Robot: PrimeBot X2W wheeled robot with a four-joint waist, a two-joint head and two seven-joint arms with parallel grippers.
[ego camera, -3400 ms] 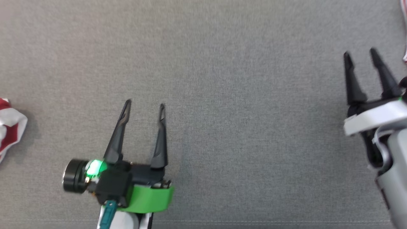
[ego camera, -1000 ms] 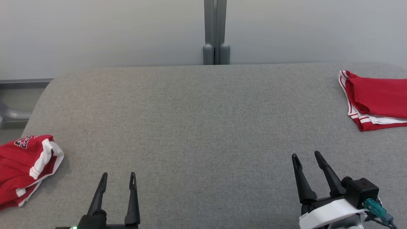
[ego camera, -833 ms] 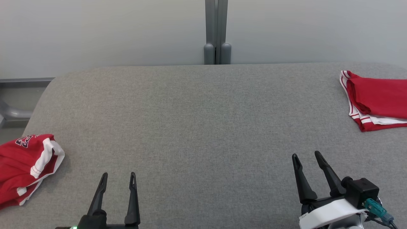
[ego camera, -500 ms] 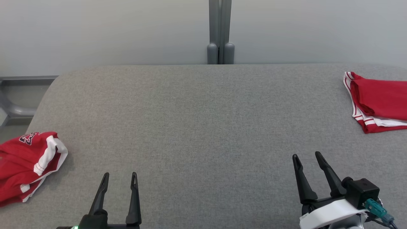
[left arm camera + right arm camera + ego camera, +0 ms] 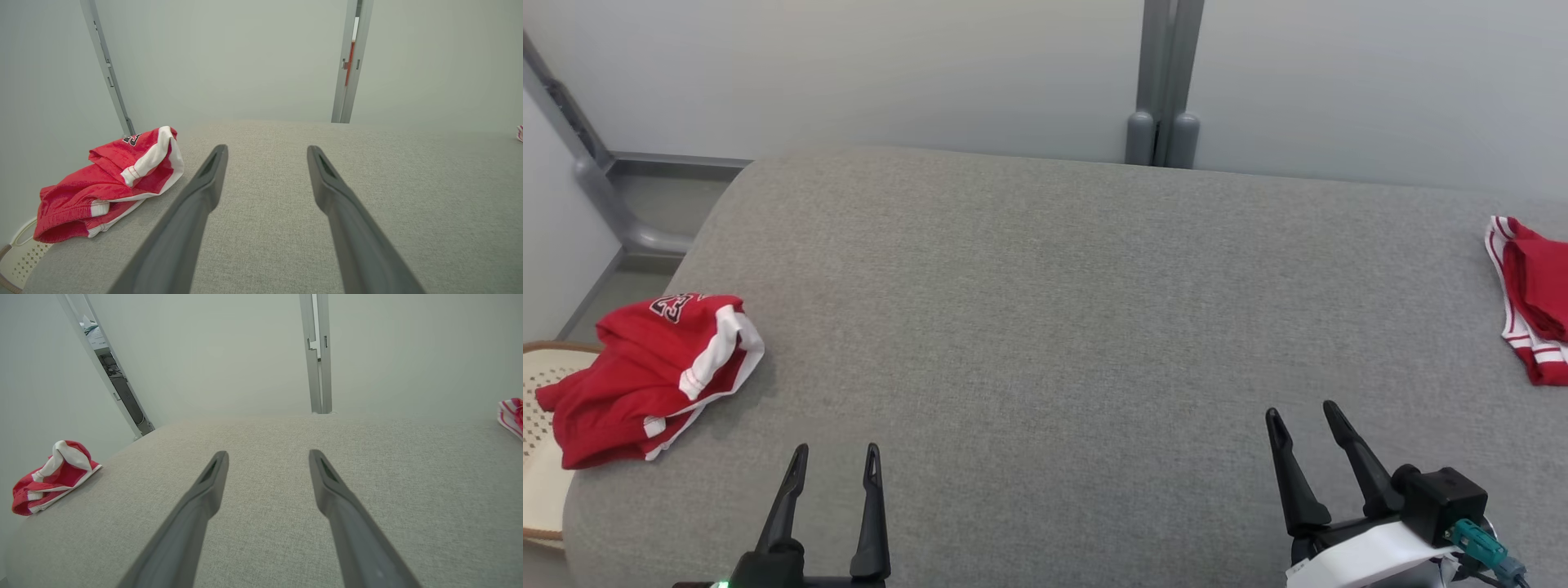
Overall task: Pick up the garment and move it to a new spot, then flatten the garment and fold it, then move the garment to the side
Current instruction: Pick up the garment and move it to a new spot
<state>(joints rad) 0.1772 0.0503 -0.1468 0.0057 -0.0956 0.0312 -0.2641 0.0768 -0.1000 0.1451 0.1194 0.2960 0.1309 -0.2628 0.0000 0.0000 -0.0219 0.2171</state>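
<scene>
Folded garment (image 5: 1531, 302): at the table's (image 5: 1045, 327) right end; cut by the frame edge, full extent unseen.
Basket (image 5: 539, 482): beside the table's left end; partly under the crumpled garment (image 5: 654, 376), remainder cut off.
Left gripper (image 5: 836, 449): at the table's near side; body cut by the bottom edge.

Head view aimed forward and down over grey padded table (image 5: 1045, 310), both wrist views set low near its surface, pointed along it toward the wall post (image 5: 345, 94), crumpled red garment (image 5: 654, 376) at left is shared by all three
</scene>
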